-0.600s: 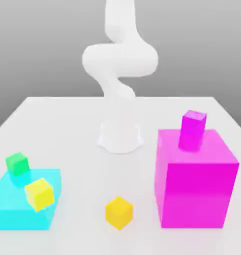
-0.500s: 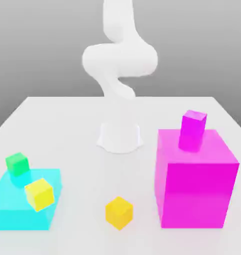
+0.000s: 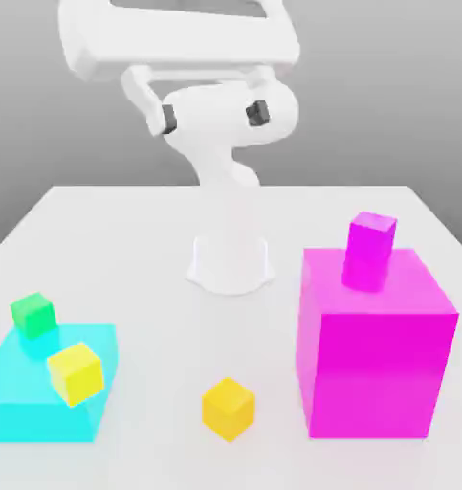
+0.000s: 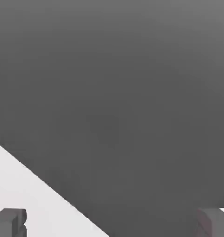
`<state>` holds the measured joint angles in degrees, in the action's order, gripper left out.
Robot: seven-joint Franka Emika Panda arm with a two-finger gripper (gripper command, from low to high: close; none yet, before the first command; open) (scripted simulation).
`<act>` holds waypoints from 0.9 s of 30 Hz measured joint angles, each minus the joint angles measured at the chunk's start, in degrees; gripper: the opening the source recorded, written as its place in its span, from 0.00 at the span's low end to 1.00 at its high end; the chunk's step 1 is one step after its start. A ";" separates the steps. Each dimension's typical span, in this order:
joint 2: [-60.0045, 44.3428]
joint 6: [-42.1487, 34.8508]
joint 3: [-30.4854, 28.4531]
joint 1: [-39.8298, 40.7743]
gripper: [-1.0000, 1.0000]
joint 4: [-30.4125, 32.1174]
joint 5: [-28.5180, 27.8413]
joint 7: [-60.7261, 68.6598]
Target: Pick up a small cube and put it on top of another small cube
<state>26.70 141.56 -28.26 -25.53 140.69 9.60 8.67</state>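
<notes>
Now that the hand has swung into the exterior view high above the worktop, the reach for a cube can begin.

The end effector (image 3: 215, 113) hangs well above the white worktop (image 3: 158, 239), its two dark fingertips (image 3: 168, 117) spread wide with nothing between them; half a second ago only the arm's coils showed there. The small orange-yellow cube (image 3: 228, 409) sits untouched on the worktop, between the cyan slab (image 3: 24, 397) on the exterior view's left and the big magenta block (image 3: 378, 354) on its right. Every cube lies where it did, so I judge the task not yet started: a descent onto the orange-yellow cube comes next.
</notes>
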 joint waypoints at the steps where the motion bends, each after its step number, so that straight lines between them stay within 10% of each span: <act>1: -1.14 0.45 -1.07 -1.14 0.50 0.42 0.59 2.72; 27: -28.89 12.02 -11.79 -17.72 0.50 11.28 13.73 71.68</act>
<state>-2.19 153.58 -40.04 -43.25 151.97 23.34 80.35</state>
